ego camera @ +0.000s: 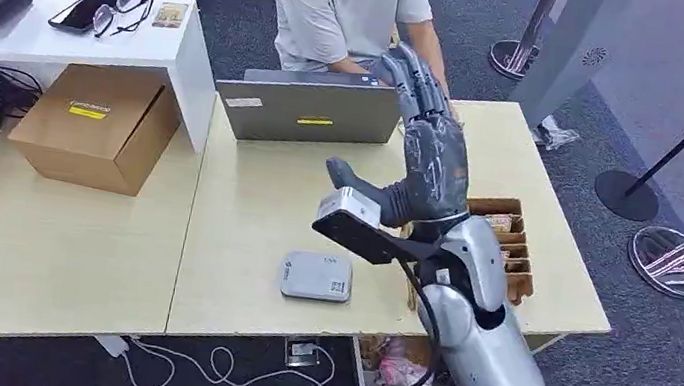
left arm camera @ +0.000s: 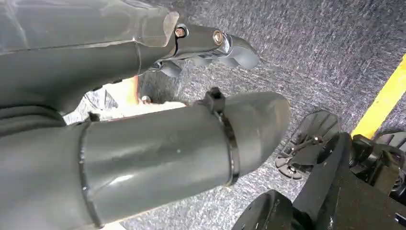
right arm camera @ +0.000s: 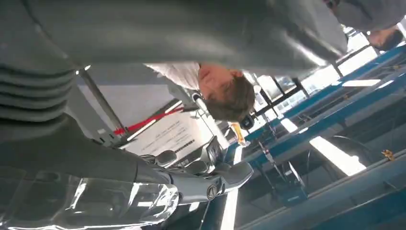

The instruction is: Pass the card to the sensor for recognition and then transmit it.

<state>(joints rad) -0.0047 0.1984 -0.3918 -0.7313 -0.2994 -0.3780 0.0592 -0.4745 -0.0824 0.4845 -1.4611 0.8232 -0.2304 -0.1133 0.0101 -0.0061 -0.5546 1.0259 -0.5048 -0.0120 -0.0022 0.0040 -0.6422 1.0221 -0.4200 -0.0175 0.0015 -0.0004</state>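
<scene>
Head view: we are logging the right hand (ego camera: 428, 160) raised above the table (ego camera: 247, 190), palm turned toward the person (ego camera: 345, 2) sitting behind the laptop (ego camera: 309, 113)
Right hand fingers: we are reading them as stretched out and apart, thumb splayed to the side, nothing between them
Left hand (left arm camera: 210, 43): hanging toward the carpet, fingers loosely parted from the thumb, gripping nothing
Card: we are finding no card in either hand; what look like cards (ego camera: 499, 221) are standing on edge in the brown tray (ego camera: 518, 273) near the table's right edge, partly hidden by the forearm
Sensor (ego camera: 316, 275): white flat box lying on the table, well apart from the tray, nothing resting on it
Handling: we are judging a card to be light, thin, stiff and slick, likely to slip from a loose pinch
Where to take hold: we are recommending the exposed top edge, thumb against a finger on the two flat faces
Step in hand: we are judging the pick-up as not yet done
</scene>
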